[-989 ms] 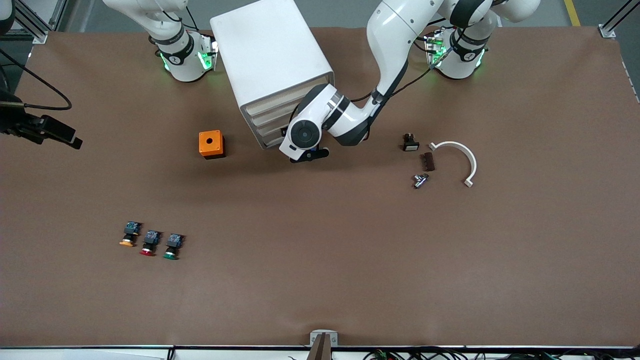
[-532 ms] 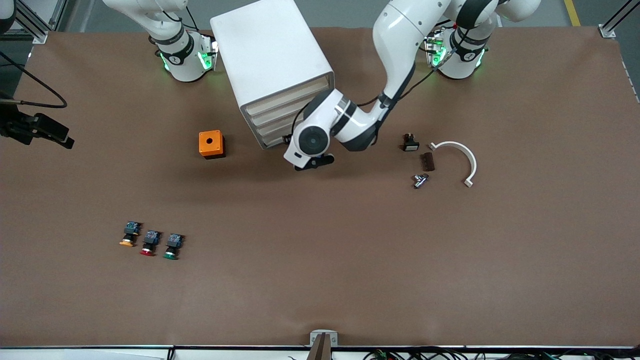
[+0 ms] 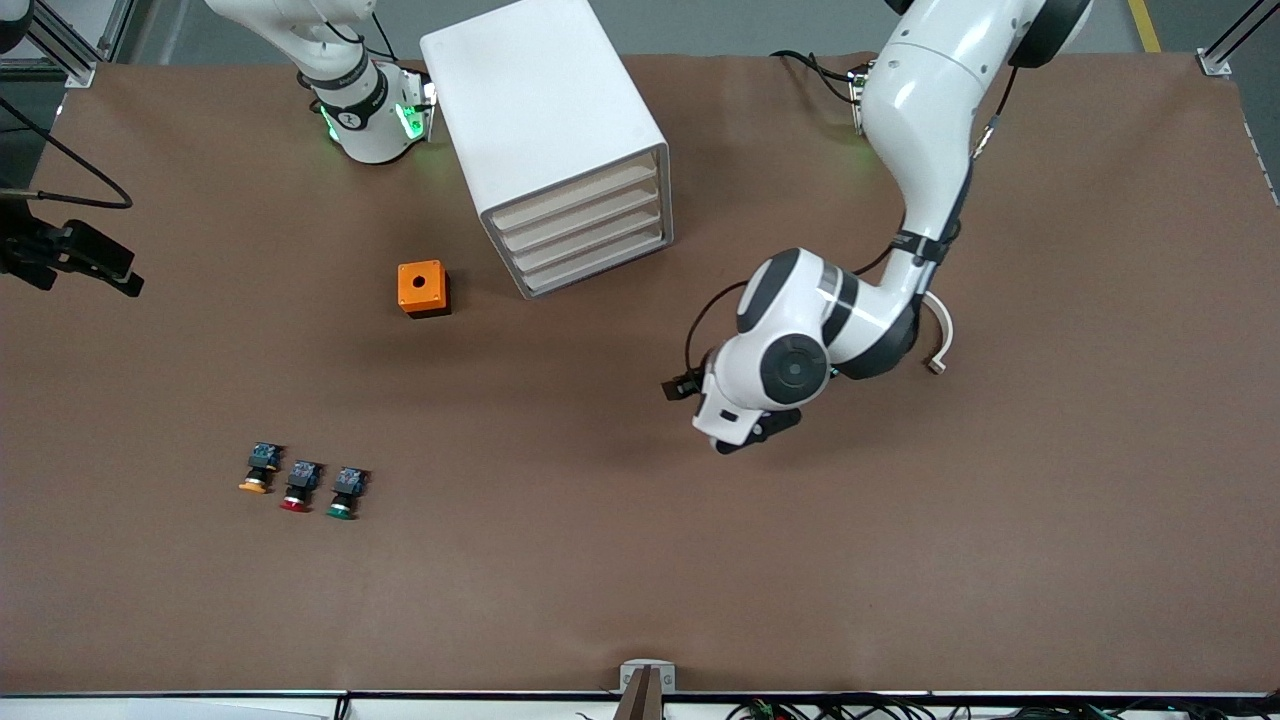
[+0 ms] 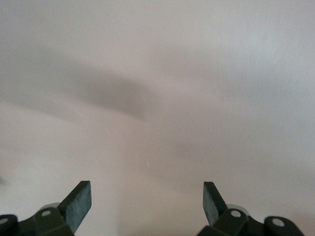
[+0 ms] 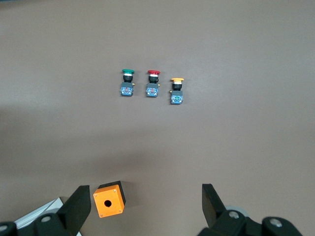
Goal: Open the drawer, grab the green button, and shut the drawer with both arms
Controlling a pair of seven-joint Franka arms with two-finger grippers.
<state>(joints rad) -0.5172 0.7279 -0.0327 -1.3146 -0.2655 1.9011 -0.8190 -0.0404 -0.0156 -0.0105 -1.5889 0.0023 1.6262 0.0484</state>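
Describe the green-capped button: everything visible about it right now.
The green-capped button is a small push button with a round green cap and a black-and-blue body. It lies on its side on the brown table, cap toward the front camera, at one end of a row beside the red-capped button and apart from it. Neither pincer touches it.

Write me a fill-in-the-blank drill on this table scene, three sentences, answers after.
1. All four drawers of the white cabinet are ____.
2. The green-capped button lies beside the ____-capped button.
3. The left pincer hangs ____ over bare table; the right arm waits, its right pincer also open.

Answers: shut; red; open
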